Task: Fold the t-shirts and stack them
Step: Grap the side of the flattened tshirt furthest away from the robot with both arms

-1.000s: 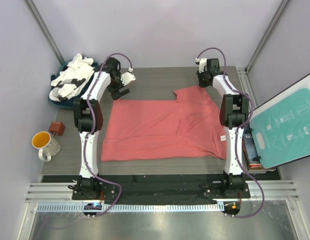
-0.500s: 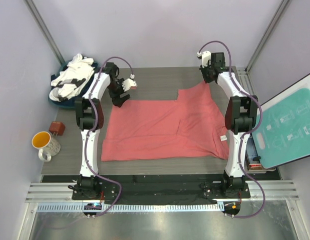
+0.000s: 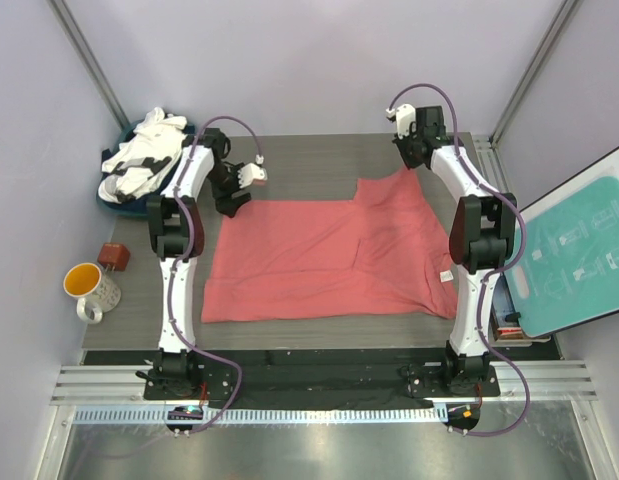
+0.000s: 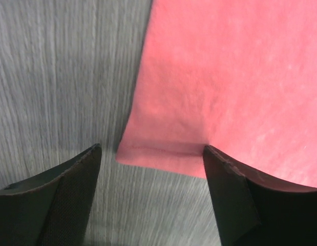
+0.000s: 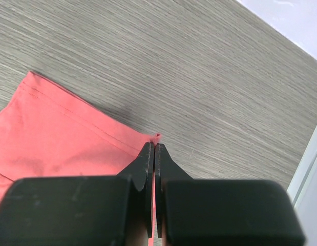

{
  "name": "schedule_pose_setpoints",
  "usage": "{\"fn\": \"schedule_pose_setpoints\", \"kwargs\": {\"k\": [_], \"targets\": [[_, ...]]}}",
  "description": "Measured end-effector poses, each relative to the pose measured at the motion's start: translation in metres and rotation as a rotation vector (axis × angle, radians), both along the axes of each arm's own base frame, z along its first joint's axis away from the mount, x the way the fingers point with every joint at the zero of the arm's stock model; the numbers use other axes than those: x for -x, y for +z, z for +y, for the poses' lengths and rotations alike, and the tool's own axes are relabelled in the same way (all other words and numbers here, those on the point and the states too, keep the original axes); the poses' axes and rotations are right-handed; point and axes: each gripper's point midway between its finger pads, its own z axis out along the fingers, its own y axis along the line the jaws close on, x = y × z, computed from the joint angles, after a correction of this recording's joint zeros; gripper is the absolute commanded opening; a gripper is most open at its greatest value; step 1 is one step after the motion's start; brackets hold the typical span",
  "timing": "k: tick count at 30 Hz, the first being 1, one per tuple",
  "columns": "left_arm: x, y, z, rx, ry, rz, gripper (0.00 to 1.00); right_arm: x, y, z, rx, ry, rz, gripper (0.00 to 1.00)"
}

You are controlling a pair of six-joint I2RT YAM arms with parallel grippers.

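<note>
No text, brand or number can be read in any view. White marks are printed on the teal board (image 3: 574, 250) at 3 o'clock, but they are too small to be made out. A small white tag (image 3: 445, 275) is seen on the shirt (image 3: 319, 260) toward 4 o'clock, and nothing on it can be read. A faint pattern on the mug (image 3: 99, 295) at 9 o'clock is too blurred to be told.

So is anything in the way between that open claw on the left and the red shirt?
Nothing visible. The left gripper is open, its fingers framing a corner of the red shirt, with only table showing around that corner. The right gripper is shut on another corner.
</note>
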Motion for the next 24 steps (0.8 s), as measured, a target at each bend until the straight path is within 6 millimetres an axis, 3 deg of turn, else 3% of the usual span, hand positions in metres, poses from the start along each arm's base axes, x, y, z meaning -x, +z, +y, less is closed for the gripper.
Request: {"fn": "schedule_pose_setpoints", "kwargs": {"k": [5,11,21,22,24], "targets": [[0.004,0.0,0.004,0.006,-0.035,0.015,0.5,0.0,0.003,0.006,0.013,0.016,-0.007,0.01],[0.006,-0.001,0.002,0.017,-0.057,0.022,0.37,0.002,0.001,0.011,0.03,0.03,-0.005,0.01],[0.006,-0.001,0.002,0.019,-0.067,0.018,0.49,0.01,0.002,0.02,0.054,0.05,0.0,0.01],[0.006,-0.001,0.002,0.019,-0.067,0.018,0.6,0.01,0.003,0.02,0.056,0.051,-0.002,0.01],[0.005,-0.001,0.002,0.018,-0.072,0.014,0.65,0.01,0.004,0.022,0.06,0.055,-0.005,0.01]]}}
